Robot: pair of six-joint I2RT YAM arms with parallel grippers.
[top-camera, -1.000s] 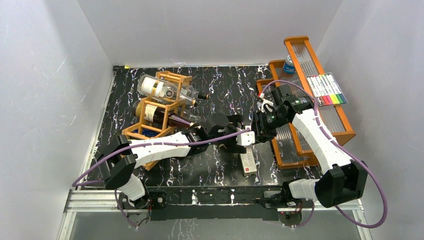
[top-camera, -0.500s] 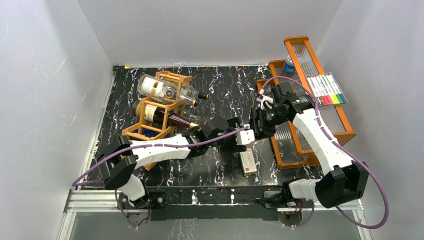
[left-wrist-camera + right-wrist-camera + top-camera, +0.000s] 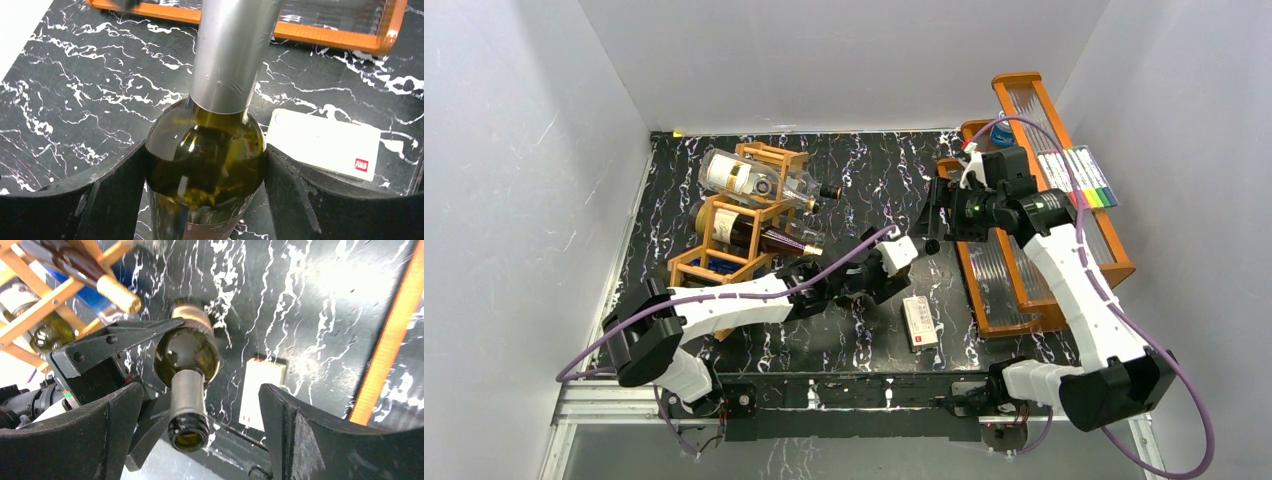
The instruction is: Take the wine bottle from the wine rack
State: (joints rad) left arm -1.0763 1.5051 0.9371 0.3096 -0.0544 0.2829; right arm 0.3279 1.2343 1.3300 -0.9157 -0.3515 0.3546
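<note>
While the left end effector (image 3: 206,170) clamps the wine bottle (image 3: 187,357) across its glass shoulder, the right end effector (image 3: 200,400) stands wide, fingers on either side of the foil neck and touching nothing. The bottle is off the wine rack (image 3: 769,152), held mid-counter (image 3: 864,180) with its neck tilted up toward the right arm. Whether its base touches the counter cannot be told.

Risks, as judged:
- Only one arm carries the weight. The grip is on smooth, curved glass, so the bottle could pivot or slide down through the pads.
- The white card (image 3: 919,322) lies just beside. A low set-down could land on it and leave the bottle rocking.
- Other bottles' necks jut from the rack nearby, and a leftward swing could knock them.
</note>
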